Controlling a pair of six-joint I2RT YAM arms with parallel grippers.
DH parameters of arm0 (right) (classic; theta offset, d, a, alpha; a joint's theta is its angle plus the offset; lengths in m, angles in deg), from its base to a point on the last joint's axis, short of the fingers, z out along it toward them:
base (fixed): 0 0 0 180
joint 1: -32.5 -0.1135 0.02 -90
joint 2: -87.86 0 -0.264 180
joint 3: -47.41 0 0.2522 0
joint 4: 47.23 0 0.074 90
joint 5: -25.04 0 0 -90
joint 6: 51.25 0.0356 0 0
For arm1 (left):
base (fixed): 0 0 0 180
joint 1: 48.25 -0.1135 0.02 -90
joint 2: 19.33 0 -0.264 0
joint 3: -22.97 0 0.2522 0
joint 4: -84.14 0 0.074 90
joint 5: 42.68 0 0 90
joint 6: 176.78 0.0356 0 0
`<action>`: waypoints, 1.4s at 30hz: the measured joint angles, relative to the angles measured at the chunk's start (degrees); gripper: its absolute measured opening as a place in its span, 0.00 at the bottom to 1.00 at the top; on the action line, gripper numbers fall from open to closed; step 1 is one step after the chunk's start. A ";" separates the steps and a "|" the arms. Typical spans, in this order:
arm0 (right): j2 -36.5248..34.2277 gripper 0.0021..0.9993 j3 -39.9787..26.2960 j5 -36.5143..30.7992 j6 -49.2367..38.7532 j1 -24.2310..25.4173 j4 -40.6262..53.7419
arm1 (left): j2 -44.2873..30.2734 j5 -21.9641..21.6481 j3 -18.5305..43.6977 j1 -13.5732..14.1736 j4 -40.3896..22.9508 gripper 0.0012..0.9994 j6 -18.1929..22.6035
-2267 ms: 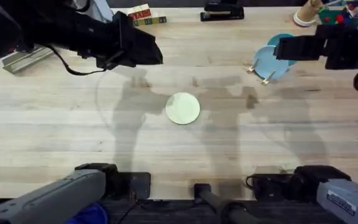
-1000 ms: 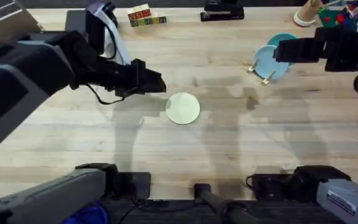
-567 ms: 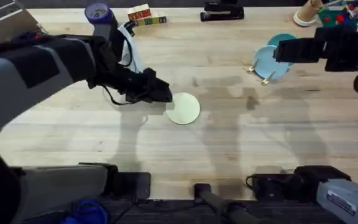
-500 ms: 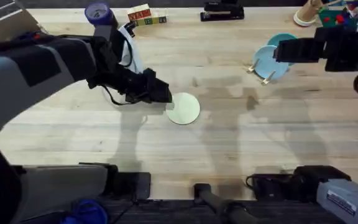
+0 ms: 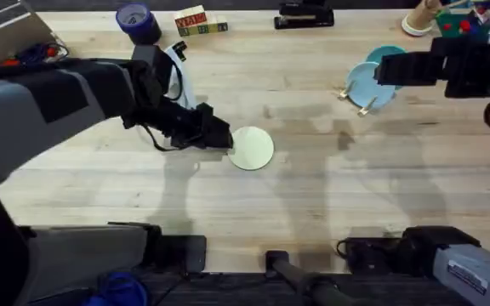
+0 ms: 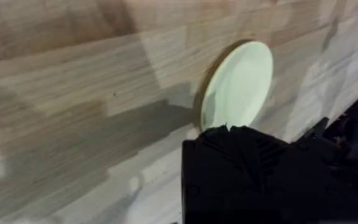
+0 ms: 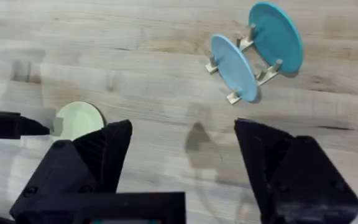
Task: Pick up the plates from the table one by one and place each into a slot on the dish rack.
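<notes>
progress stands at 2 of 3 visible plates racked, judged from the present layout. nearest the arm bases, the pale plank wooden table (image 5: 330, 212) carries nothing of the task. at mid table lies the 1 plate left to handle: the flat round pale cream-yellow plate (image 5: 251, 148), flat on the wood and well apart from the rack. the black left gripper (image 5: 221, 138) sits at that plate's left edge, touching or just short of it; whether its fingers are parted or closed cannot be told, and it has no evident hold on the plate. farther back on the right, the small pale wooden dish rack with dowel pegs (image 7: 244, 68) holds the round light blue plate (image 7: 234, 66) and the round teal plate (image 7: 276, 38), each on edge in its own slot. the black right gripper (image 7: 185, 146) hangs above the table with fingers spread wide, carrying nothing. remaining work, by estimate: grasp the cream-yellow plate, carry it to the rack, and seat it in a free slot.
</notes>
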 joint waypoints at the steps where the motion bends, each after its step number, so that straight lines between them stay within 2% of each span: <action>1: 0.00 1.00 0.00 0.00 0.00 0.00 0.00 | -0.13 -0.34 -0.12 0.00 0.00 0.04 -0.06; 6: 0.00 1.00 0.00 0.00 0.00 0.00 0.00 | -3.52 -1.19 -0.13 0.00 0.20 0.04 -0.60; 18: -0.01 0.99 -0.04 0.00 0.00 0.00 0.02 | -11.11 0.92 1.91 0.52 -1.37 0.04 -3.80; 37: 0.00 1.00 -0.09 0.10 0.47 0.00 0.44 | -11.19 0.98 1.97 0.52 -1.33 0.04 -4.73; 42: -0.22 1.00 -0.09 4.08 0.87 0.00 0.99 | -11.19 0.98 1.97 0.52 -1.31 0.04 -4.74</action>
